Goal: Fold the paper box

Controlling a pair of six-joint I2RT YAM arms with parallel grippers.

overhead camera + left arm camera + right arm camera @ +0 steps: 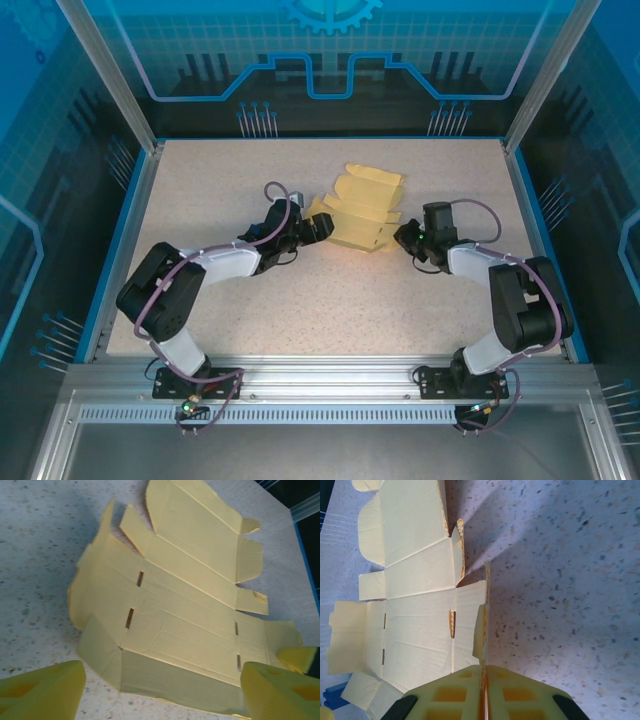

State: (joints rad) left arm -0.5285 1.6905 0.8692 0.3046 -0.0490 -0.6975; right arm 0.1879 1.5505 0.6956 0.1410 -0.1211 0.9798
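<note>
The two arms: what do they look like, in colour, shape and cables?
The left arm and the right arm have black joints and white links; a greyish-purple cable loops along each. The fingers are yellow plastic with recessed pockets.

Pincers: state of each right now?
Left pincer: open, straddling the near edge of the box.
Right pincer: closed on a raised box flap.

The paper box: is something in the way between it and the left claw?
No, nothing visible. The open left gripper is right at the paper box's near edge. The right gripper pinches a flap on the other side.
</note>
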